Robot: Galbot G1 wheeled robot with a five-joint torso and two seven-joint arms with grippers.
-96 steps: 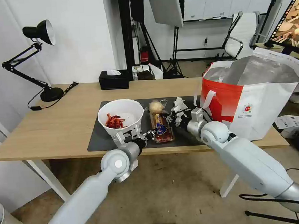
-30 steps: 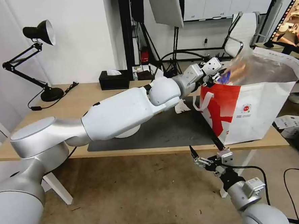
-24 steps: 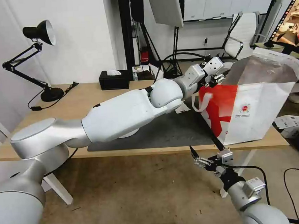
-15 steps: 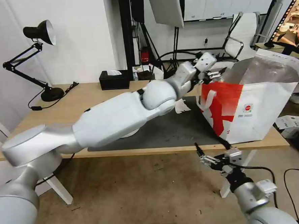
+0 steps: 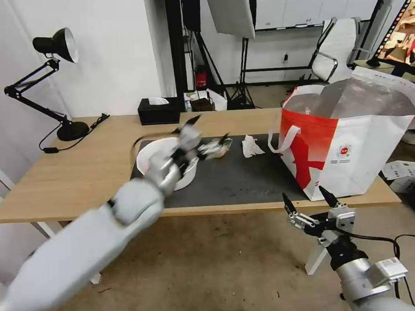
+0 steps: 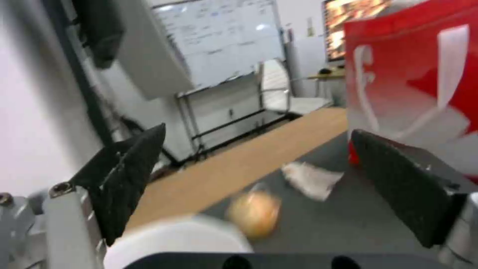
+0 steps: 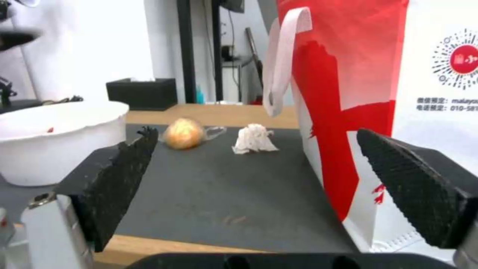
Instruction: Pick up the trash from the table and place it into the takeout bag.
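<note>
We see three bits of trash on the dark mat (image 5: 237, 182) of the table (image 5: 77, 177). The bowl (image 5: 146, 157) is white and round, and it sits at the left end of the mat. In the right wrist view a tiny bit of red shows inside its rim. The lump (image 5: 222, 149) is round and yellow-brown, with clear wrap sticking out at one side. It lies near the back edge of the mat, just to the right of the bowl. The tissue (image 5: 251, 146) is white and all scrunched up into a little heap. It lies a bit further right, between the lump and the bag (image 5: 357, 151).

The bag is big, red and white, and stands at the right end of the table with its top wide open. We see shiny silver inside. A white strap (image 7: 279, 63) hangs down its red side, and a small round logo (image 5: 343, 150) sits on the white side.

Our left gripper (image 5: 205, 133) is blurred. It hangs over the mat, above the bowl's right edge and close to the lump. Its fingers are spread apart and hold nothing. Our right gripper (image 5: 308, 204) waits low, in front of the table's near edge by the bag. Its fingers are spread apart too, with nothing in them.
</note>
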